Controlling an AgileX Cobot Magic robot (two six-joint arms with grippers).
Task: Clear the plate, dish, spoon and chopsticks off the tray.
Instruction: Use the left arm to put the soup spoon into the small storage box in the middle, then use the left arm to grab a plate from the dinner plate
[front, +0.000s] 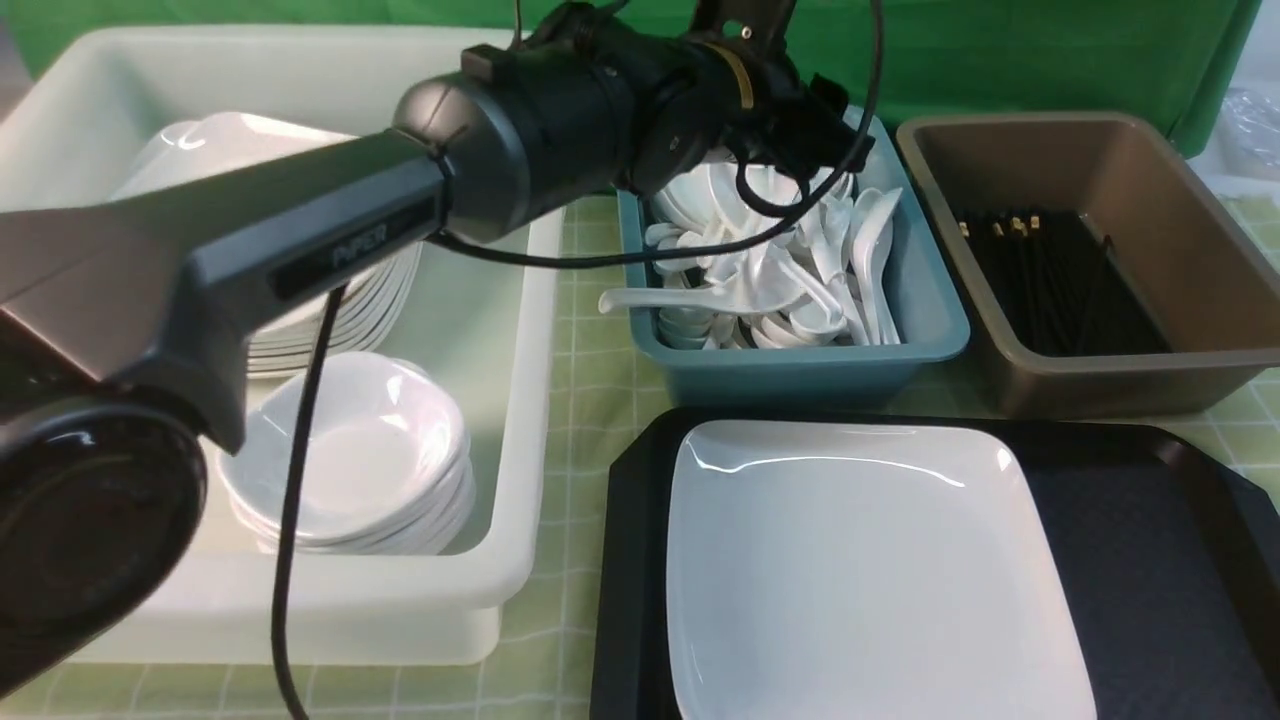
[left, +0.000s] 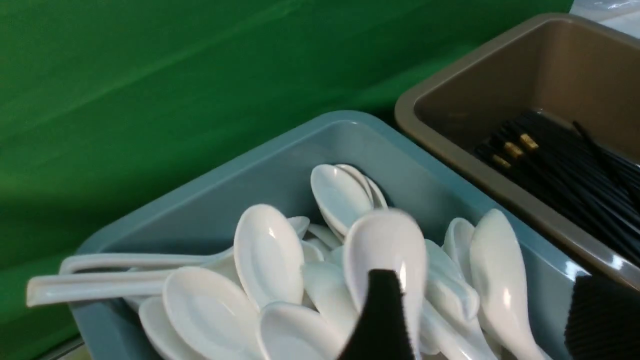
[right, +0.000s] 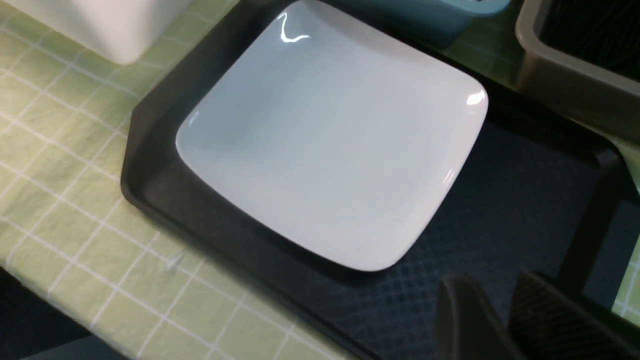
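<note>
The white square plate (front: 860, 570) (right: 330, 135) lies on the left part of the black tray (front: 1150, 560) (right: 500, 210); nothing else shows on the tray. My left gripper (left: 484, 300) hangs open over the teal bin (front: 930, 320) (left: 280, 150). One white spoon (left: 385, 250) looks blurred against one finger, on the pile of several spoons, and nothing is between the jaws. My right gripper (right: 492, 287) hovers over the bare part of the tray beside the plate, its fingers a narrow gap apart and empty. Black chopsticks (front: 1060, 280) (left: 575, 175) lie in the brown bin (front: 1180, 200).
A large white bin (front: 500, 560) at the left holds a stack of plates (front: 330, 320) and a stack of small dishes (front: 350, 450). My left arm (front: 350, 230) stretches across it. A green checked cloth (right: 60, 165) covers the table, with a green backdrop behind.
</note>
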